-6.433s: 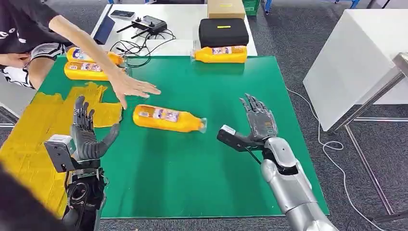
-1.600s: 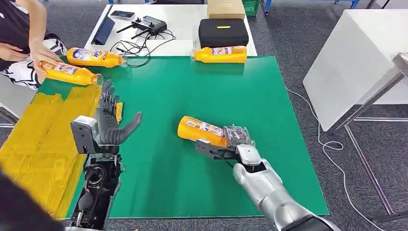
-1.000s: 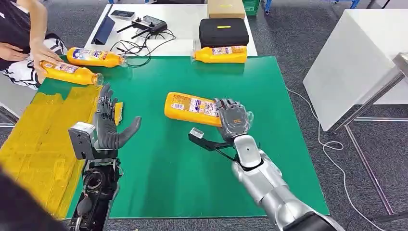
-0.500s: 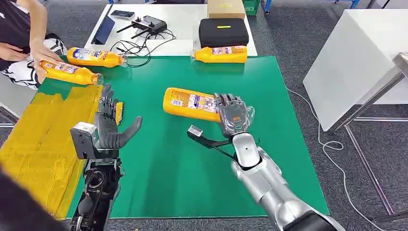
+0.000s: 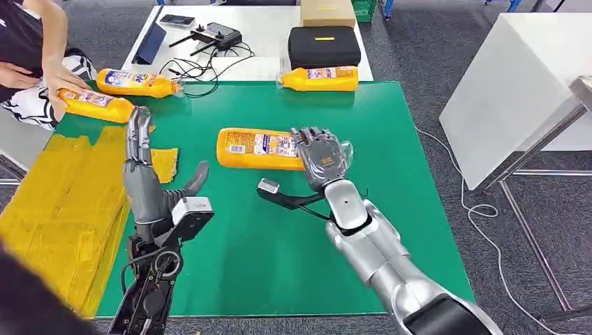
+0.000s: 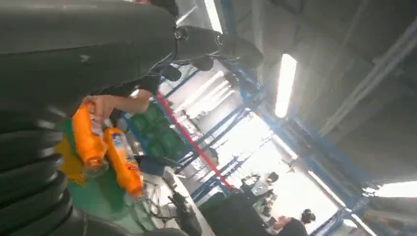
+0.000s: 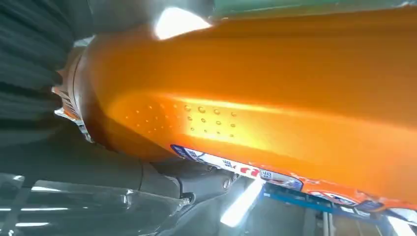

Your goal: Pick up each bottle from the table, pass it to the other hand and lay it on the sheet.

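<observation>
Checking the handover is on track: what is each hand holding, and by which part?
The right hand grips an orange bottle at its neck end. The left hand holds nothing.

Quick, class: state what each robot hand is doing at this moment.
Left hand: open, fingers apart, holding nothing.
Right hand: closed around the neck end of an orange bottle, holding it.

Head cam high, looks down; wrist cams close-up.
</observation>
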{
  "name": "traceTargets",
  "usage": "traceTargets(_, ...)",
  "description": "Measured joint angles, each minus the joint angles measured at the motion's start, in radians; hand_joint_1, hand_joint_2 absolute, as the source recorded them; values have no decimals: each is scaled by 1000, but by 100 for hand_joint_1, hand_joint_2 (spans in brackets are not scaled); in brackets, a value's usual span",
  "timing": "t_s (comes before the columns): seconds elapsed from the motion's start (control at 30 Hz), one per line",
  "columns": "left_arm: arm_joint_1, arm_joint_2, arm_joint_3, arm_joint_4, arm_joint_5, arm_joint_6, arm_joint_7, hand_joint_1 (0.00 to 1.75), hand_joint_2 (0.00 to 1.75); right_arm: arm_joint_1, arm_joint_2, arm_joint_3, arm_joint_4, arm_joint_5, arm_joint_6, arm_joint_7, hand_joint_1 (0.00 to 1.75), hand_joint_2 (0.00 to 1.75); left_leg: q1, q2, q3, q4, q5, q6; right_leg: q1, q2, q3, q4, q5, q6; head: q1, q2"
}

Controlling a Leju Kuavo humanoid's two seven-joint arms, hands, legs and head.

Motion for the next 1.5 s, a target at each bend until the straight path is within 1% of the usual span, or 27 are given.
traceTargets(0.07,4,-6,6,-10,-35,2,1,0,175,-1,0,-2,0,-3,3,-4,175,175,0,-1,0,0,0,0,0,0,0,0,0,0,0,0)
traceTargets(0.2,25,-60,73,-71,-345,2,-26,0,175,-8,16,-13,1,-34,16,-43,175,175,0,0,0,0,0,0,0,0,0,0,0,0,0,0)
traceTargets(0.3,40,-73,96,-140,-541,2,39,0,175,-19,31,-21,2,-48,31,-59,175,175,0,0,0,0,0,0,0,0,0,0,0,0,0,0)
traceTargets(0.4,47,-72,79,-172,-607,2,136,0,175,-30,45,-25,2,-62,42,-68,175,175,0,-1,0,0,0,0,1,0,0,0,0,0,0,0)
traceTargets(0.47,50,-71,54,-186,-622,2,177,0,175,-35,50,-27,2,-68,45,-73,175,175,0,-1,0,0,0,0,1,0,0,0,0,0,0,0)
traceTargets(0.57,52,-69,31,-199,-629,2,191,0,175,-38,56,-30,2,-71,45,-74,175,175,0,-1,0,0,0,0,0,0,0,0,0,0,0,0)
traceTargets(0.87,55,-68,7,-213,-629,2,193,0,175,-40,58,-30,2,-72,45,-74,175,175,0,-1,0,0,0,0,0,0,0,0,0,0,0,0)
traceTargets(1.27,55,-68,6,-214,-629,2,193,0,175,-40,59,-30,2,-72,45,-74,175,175,0,-1,0,0,0,0,0,0,0,0,0,0,0,0)
traceTargets(1.4,55,-58,-27,-214,-658,2,261,0,175,-45,64,-31,2,-83,53,-88,175,175,0,0,0,0,0,0,0,0,0,0,0,0,0,0)
traceTargets(1.5,54,-34,-85,-213,-674,2,358,0,175,-56,75,-31,2,-90,65,-97,175,175,0,0,0,0,0,0,0,0,0,0,0,0,1,0)
